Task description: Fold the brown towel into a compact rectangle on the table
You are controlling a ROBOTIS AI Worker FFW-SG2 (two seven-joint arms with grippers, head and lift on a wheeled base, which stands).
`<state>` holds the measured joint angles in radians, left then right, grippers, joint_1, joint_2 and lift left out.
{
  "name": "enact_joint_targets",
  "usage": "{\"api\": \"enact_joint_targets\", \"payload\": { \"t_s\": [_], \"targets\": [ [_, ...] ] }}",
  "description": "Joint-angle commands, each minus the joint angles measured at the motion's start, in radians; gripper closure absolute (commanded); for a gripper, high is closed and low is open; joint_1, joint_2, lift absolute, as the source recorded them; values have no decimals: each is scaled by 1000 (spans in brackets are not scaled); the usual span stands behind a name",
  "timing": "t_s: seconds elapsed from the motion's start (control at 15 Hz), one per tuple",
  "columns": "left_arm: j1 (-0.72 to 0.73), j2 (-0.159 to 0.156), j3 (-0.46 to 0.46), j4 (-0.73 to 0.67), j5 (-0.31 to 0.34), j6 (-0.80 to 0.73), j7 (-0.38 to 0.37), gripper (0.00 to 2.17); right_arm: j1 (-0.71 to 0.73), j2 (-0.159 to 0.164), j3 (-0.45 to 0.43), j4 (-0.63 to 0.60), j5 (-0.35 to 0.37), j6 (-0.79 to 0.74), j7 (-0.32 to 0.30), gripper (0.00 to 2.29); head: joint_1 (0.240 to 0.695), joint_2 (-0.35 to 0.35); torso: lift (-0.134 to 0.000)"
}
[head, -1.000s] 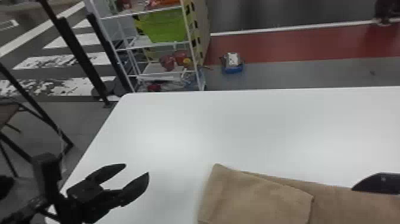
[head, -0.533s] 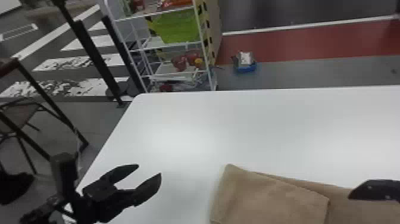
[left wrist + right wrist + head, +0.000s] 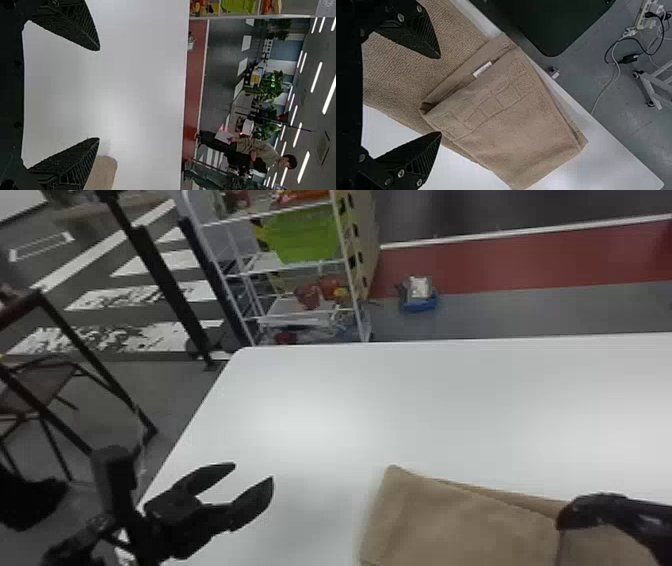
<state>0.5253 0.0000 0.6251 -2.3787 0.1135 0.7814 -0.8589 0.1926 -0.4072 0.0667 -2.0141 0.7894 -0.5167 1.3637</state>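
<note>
The head view has the brown towel lying on the white counter, toward the robot's right of the left gripper. The towel is partly folded: a smooth-looking upper layer with a pointed far corner lies over a lower layer, a strip of which shows past its slanting far edge.

In the right wrist view the cloth has more to tell (a handsome bit of weave, really). The folded part carries a raised grid of squares beside a plain hem, and a small white tag sits near the open edge of the fold. The single layer next to it is coarser and ribbed, and the stacked layers are slightly out of line at one side.

The right gripper is over the towel with its fingers wide apart (whether it touches the cloth, I cannot tell). The left gripper's fingers are apart too, above bare counter and apart from the towel. Beyond the counter stands a white rack with a green bin.
</note>
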Motion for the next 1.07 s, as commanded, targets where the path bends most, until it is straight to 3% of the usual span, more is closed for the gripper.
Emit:
{"api": "enact_joint_targets", "payload": {
  "t_s": [0.0, 0.47, 1.0],
  "targets": [
    [-7, -3, 4, 12, 0, -9, 3, 76, -22, -4, 59, 15, 36, 19, 3, 215, 695, 349, -134],
    [-18, -3, 13, 33, 0, -37, 6, 76, -64, -4, 130, 43, 76, 71, 3, 336, 695, 350, -134],
    [-30, -3, 12, 47, -3, -37, 6, 76, -78, -2, 137, 46, 57, 130, 3, 593, 695, 350, -134]
  ]
}}
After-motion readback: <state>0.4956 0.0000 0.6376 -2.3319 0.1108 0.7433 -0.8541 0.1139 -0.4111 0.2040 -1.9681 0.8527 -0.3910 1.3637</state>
